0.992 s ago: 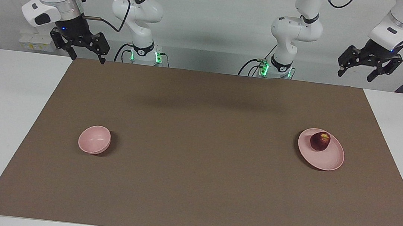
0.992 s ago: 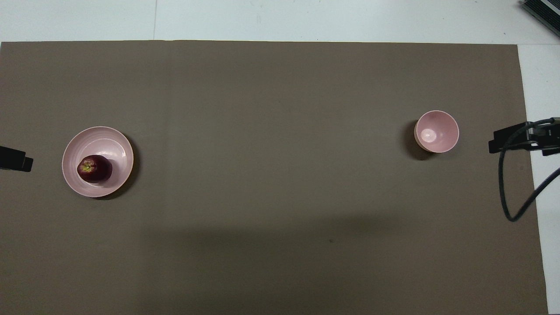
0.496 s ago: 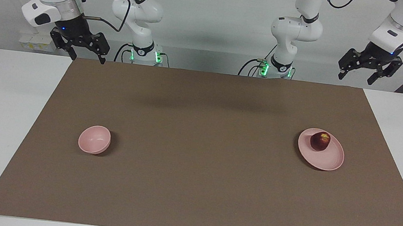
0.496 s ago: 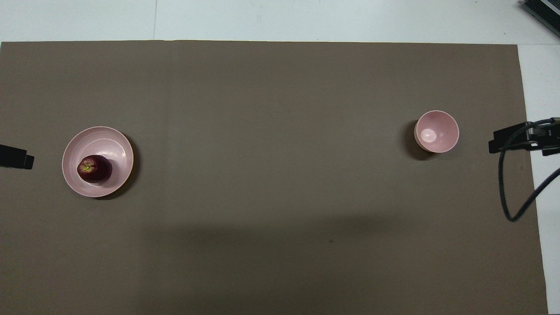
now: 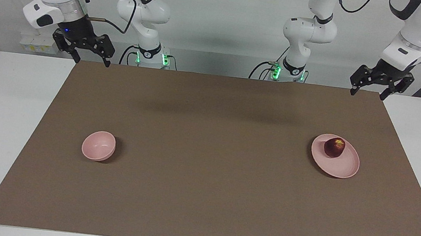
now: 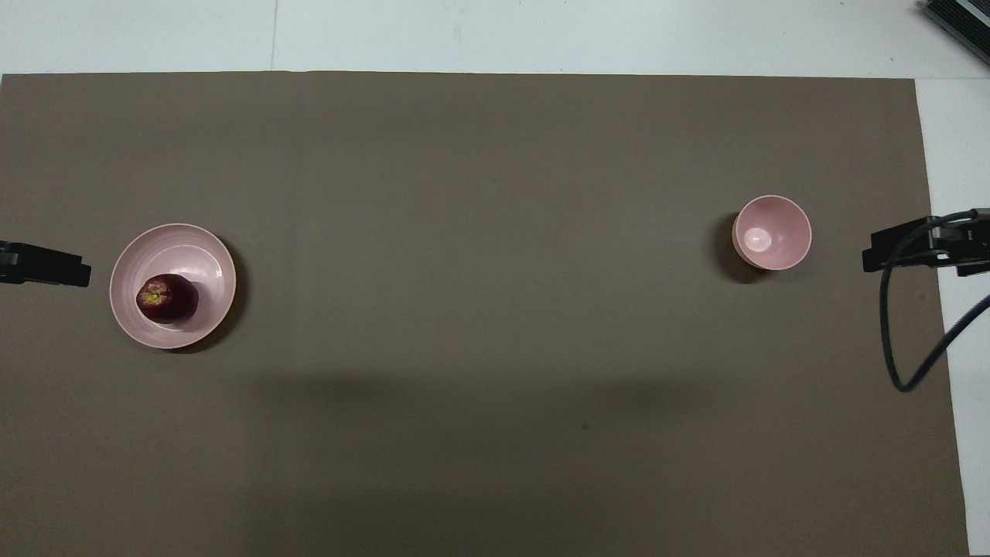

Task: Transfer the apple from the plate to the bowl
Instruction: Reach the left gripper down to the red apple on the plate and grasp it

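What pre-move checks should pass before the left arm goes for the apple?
1. Small dark-red apple resting on the wide pale-pink plate: ok.
2. Small deep pale-pink bowl upright, nothing in it: ok.
3. Left gripper open, holding nothing, raised over the brown mat's edge: ok.
4. Right gripper open, waiting away from the bowl: ok.
5. Nothing on the mat between plate and bowl: ok.
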Available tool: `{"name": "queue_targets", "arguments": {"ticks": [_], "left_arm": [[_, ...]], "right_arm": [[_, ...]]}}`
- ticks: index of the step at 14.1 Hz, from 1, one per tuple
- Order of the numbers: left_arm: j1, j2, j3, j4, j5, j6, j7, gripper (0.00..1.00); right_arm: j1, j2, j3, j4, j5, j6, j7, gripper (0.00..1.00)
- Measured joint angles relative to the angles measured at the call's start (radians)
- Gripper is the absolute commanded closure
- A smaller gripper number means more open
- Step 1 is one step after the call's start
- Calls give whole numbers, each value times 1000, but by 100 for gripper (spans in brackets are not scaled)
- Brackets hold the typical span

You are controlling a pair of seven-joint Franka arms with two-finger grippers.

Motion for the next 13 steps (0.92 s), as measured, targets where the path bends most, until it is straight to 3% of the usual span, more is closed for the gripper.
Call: {"name": "queue_targets", "arguments": {"ticks": [13], "left_arm": [[4,2,65,-439,0,483,84,0]], "right_arm": [[1,0,4,-19,0,45,0,0]]}}
